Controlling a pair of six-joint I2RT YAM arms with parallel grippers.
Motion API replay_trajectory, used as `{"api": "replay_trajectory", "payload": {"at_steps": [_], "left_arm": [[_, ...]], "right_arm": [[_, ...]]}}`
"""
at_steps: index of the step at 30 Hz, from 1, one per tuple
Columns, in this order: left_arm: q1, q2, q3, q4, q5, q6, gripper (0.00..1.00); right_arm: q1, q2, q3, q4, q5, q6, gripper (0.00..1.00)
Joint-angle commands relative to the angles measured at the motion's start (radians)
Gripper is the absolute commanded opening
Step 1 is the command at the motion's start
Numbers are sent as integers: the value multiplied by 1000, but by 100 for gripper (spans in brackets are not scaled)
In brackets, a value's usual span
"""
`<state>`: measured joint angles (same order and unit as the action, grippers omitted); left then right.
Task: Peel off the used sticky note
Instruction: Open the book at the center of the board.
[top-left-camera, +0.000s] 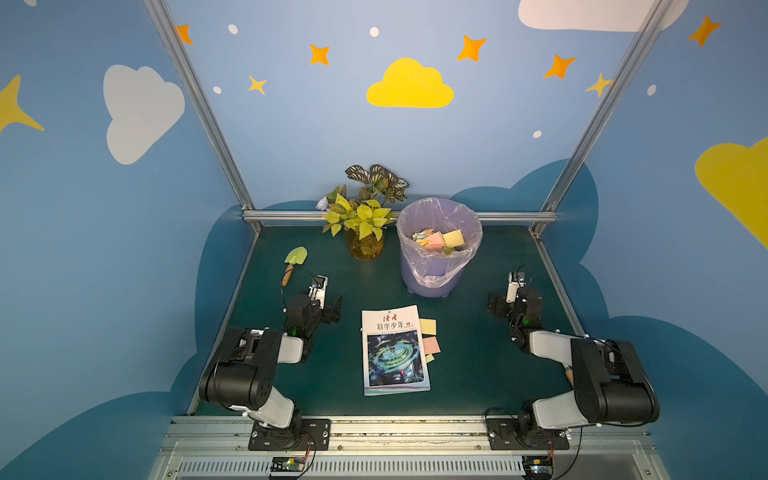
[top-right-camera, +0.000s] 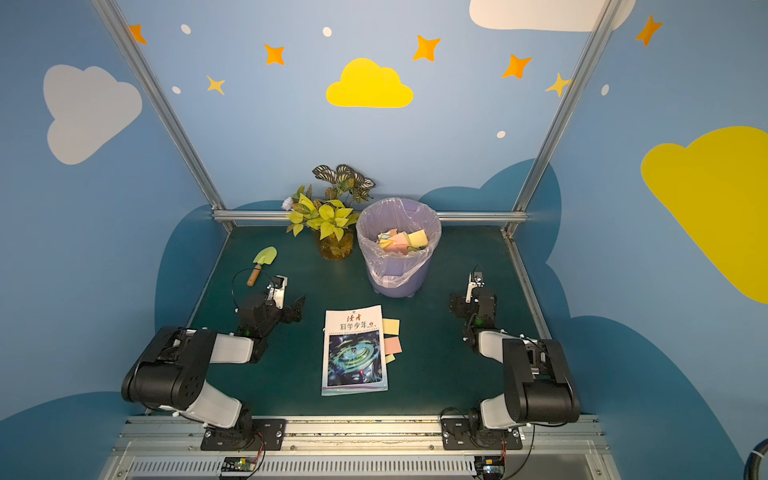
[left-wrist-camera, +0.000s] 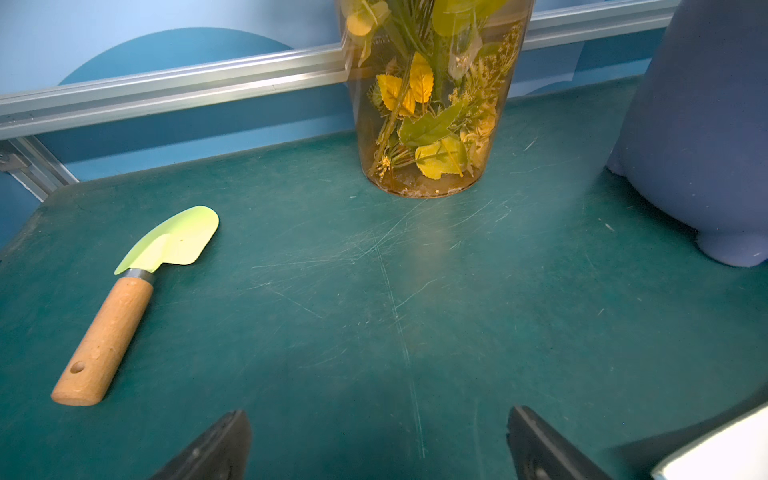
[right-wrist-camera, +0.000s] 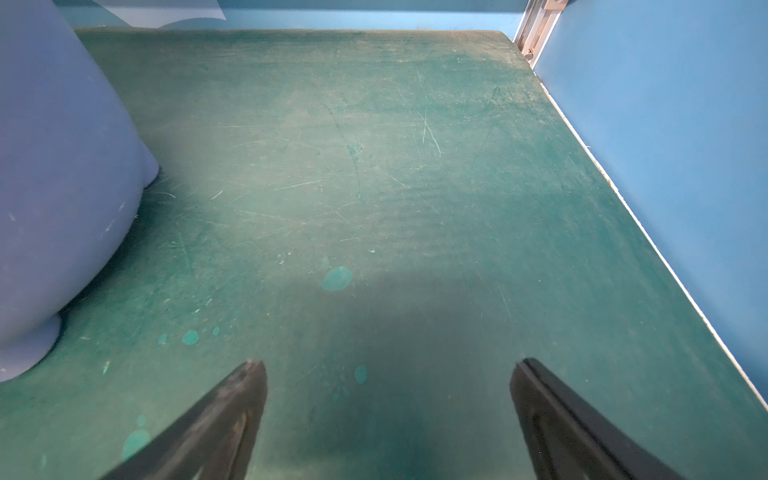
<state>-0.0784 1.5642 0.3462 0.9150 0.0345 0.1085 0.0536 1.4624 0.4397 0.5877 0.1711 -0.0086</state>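
Top views first. A glossy magazine with a swirling blue cover picture (top-left-camera: 395, 351) lies flat on the dark green surface (top-left-camera: 478, 374), just on the six o'clock side of centre. Three paper sticky notes (top-left-camera: 431, 345) poke out from under its three o'clock edge. A yellow one is nearest twelve, a salmon-pink one is in the middle, and a small pale yellow one is nearest six. All three are well apart from both arms.

The left claw (top-left-camera: 316, 300) sits out at nine o'clock and the right claw (top-left-camera: 516, 300) at three. Both point toward twelve and neither touches anything.

Toward one o'clock stands a lavender plastic bin with a clear liner (top-left-camera: 432, 270), with coloured paper scraps inside. Just beside the bin, on its nine o'clock side, is an amber see-through vase of yellow-green leaves (top-left-camera: 365, 247). At ten o'clock a toy trowel with a lime blade and wooden handle (top-left-camera: 292, 266) lies flat, near the left claw.

Over to the left wrist. The left claw (left-wrist-camera: 378, 415) has its black fingers (left-wrist-camera: 224, 444) spread wide, with only scratched surface between them. Beyond them lie the trowel (left-wrist-camera: 137, 291), the vase (left-wrist-camera: 432, 124) and the bin's wall (left-wrist-camera: 698, 124).

Now the right wrist. The right claw (right-wrist-camera: 388, 365) is just as wide apart and empty, over bare surface dotted with pale spots. The bin's wall (right-wrist-camera: 62, 166) is close by.
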Motion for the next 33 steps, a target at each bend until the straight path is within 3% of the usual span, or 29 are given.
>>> {"api": "replay_trajectory", "payload": {"at_steps": [1,7,12,16,18,20,22,24,29,33], "left_arm": [[3,7,22,21,17,11,100],[4,6,21,21,23,10,100],[14,-21,32,-15,94,25,100],[24,-75,156,-267,157,33,100],[29,-79,237,-401,178,35,100],[31,-84,295,-507,201,44,100],[29,-106,330,-558,220,56,100],[31,-141,344,-584,265,87,100],[32,-196,473,-936,420,209,100],[32,-270,474,-1149,508,365,100]], "right_arm": [[-4,11,21,30,-7,-9,98],[-4,10,21,29,-7,-8,98],[-3,11,21,27,-7,-7,98],[-9,11,21,30,-5,-7,98],[-6,-7,32,50,133,56,98],[11,-94,179,-273,243,110,98],[13,-147,374,-604,221,219,98],[13,-173,485,-779,139,305,98],[-15,-244,503,-893,146,652,98],[-49,-314,338,-704,-163,670,98]]}}
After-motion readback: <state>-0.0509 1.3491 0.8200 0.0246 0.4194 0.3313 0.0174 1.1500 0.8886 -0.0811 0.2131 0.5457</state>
